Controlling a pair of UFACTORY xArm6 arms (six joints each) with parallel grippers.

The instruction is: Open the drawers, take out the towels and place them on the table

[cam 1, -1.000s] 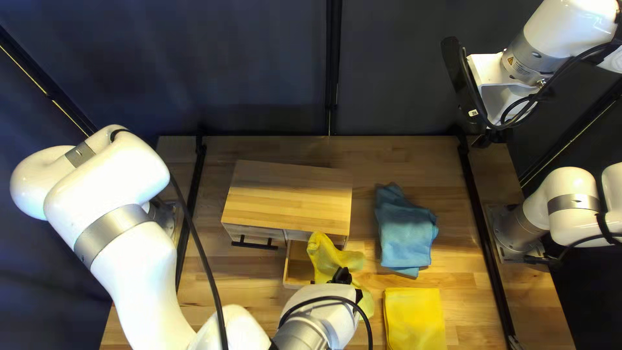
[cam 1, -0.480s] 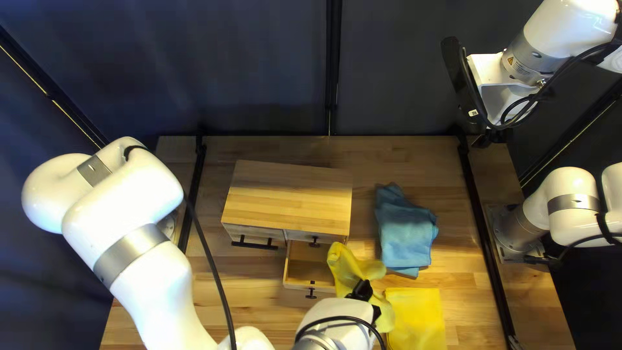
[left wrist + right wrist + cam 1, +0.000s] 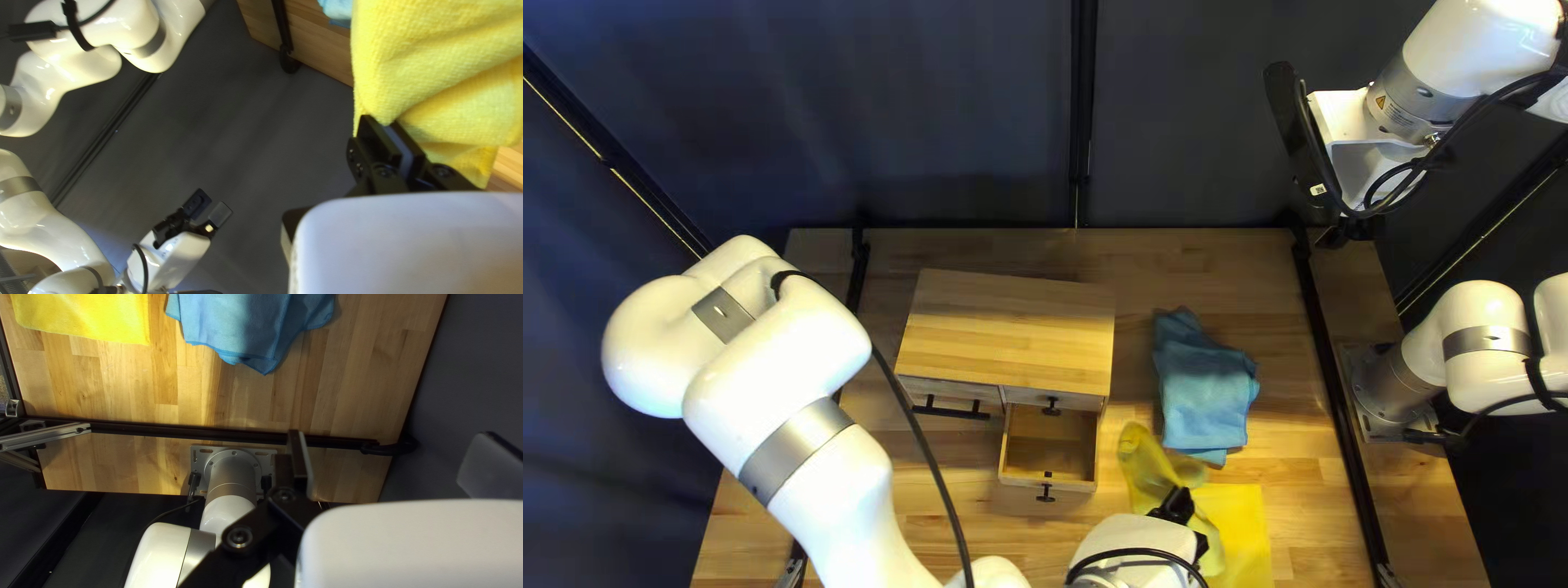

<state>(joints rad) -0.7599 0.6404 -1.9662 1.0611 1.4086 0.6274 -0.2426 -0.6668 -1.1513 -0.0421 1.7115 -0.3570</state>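
A wooden drawer cabinet stands mid-table. Its lower right drawer is pulled out and shows a bare bottom. My left gripper is shut on a crumpled yellow towel, which hangs just right of the open drawer. In the left wrist view the black fingers pinch the yellow towel. A folded yellow towel lies flat at the near edge, partly under the held one. A blue towel lies right of the cabinet. My right gripper hangs open, high at the far right.
The cabinet's left drawer, with a long black handle, is pushed in. In the right wrist view the blue towel and the flat yellow towel lie beyond a black rail and my right arm's base.
My left gripper has carried the crumpled yellow towel out of the open drawer and to the right, over the flat yellow towel. The drawer's bare inside now shows. The right arm is still.
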